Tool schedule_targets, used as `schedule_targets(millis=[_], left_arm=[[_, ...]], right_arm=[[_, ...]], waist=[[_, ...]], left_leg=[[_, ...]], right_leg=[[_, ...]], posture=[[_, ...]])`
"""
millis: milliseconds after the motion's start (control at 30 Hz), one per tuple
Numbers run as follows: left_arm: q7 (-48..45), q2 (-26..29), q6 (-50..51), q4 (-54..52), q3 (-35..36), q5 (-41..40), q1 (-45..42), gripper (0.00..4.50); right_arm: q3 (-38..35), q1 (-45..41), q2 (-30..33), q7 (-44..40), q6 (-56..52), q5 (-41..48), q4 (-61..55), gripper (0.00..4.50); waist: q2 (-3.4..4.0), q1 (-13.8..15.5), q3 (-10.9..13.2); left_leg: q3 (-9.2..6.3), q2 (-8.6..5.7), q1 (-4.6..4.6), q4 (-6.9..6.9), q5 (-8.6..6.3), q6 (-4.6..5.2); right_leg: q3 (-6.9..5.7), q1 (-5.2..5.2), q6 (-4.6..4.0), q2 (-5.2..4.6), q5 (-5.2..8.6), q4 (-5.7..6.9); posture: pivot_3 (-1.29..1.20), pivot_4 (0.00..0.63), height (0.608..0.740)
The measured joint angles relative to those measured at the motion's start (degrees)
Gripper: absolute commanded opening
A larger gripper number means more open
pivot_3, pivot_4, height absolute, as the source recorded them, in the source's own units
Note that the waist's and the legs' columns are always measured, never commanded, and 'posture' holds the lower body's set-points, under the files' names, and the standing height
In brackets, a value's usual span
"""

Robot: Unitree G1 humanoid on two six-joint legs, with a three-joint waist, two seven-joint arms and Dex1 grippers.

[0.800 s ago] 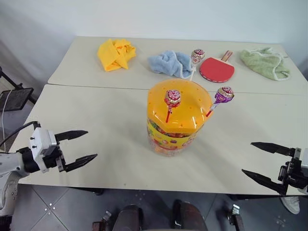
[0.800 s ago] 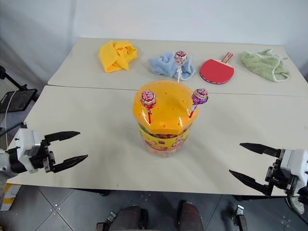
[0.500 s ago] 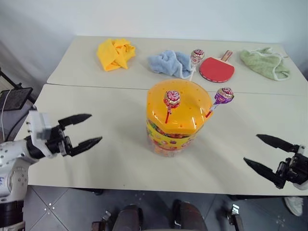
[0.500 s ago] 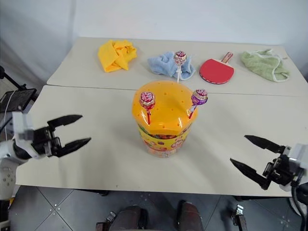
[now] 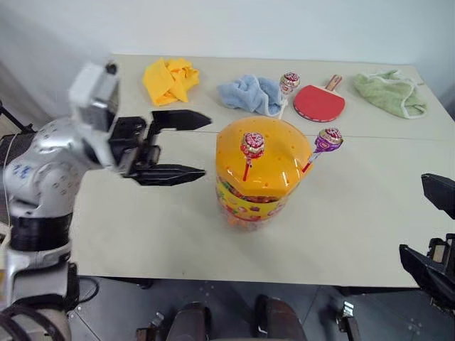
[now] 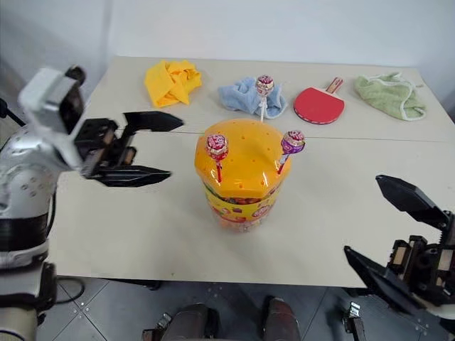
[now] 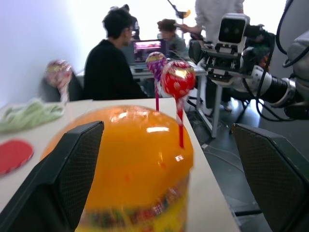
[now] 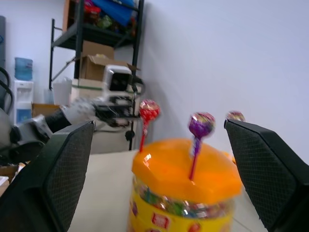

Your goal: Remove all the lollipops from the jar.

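Your left gripper point(image 5: 190, 145) hangs released, jaws spread, the jar point(image 5: 261, 177) just beyond its fingertips. Your right gripper point(image 6: 387, 226) is released too, well clear. All three lollipops point(image 5: 253, 145) stand in the lid.

A: Anything cut off? The right gripper point(image 5: 435, 231) runs off the frame edge, so its wrist is unseen.

B: Third lollipop point(image 5: 288, 82), toward the tabletop's far edge: base of its stick hidden behind the jar point(image 5: 261, 177) lid. Label print unreadable.
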State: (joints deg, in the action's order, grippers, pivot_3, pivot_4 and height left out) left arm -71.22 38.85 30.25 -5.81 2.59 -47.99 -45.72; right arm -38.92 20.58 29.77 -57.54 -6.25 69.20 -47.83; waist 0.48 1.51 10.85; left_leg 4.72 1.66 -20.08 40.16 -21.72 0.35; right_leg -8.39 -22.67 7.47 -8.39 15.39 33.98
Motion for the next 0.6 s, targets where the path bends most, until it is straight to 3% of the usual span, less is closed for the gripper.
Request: schedule_targets(millis=[233,333,600], left_arm=[[-3.61,-2.98,-3.32,1.41,-4.09,5.01,-0.31,4.50],[-3.00,-5.00,-3.28,0.90,-4.68,5.81,-0.91,3.95],[-2.15,-6.87,-2.20,-1.49,-6.19,6.60,-1.91,1.49]], right_arm=[[3.59,-0.40,-0.06,3.48,0.37,-5.04,-0.50,4.48],[4.17,-1.12,-0.04,4.85,1.02,-6.40,-0.50,4.50],[4.83,-1.79,0.19,6.75,1.44,-8.44,-0.41,4.50]], waist=[[-0.01,-0.08,0.00],[-0.04,0.27,0.01],[-0.04,0.10,0.00]], left_leg=[[0.22,0.03,-0.02,-0.03,0.00,0.01],[0.23,-0.01,-0.03,0.04,0.00,0.06],[0.29,-0.01,-0.01,0.05,-0.01,0.10]], right_leg=[[0.19,-0.15,0.00,0.06,0.00,-0.01],[0.39,-0.15,0.01,0.06,0.00,-0.03],[0.64,-0.15,0.02,0.15,-0.01,-0.05]], posture=[[0.00,0.150,0.740],[0.00,0.150,0.740],[0.00,0.150,0.740]])
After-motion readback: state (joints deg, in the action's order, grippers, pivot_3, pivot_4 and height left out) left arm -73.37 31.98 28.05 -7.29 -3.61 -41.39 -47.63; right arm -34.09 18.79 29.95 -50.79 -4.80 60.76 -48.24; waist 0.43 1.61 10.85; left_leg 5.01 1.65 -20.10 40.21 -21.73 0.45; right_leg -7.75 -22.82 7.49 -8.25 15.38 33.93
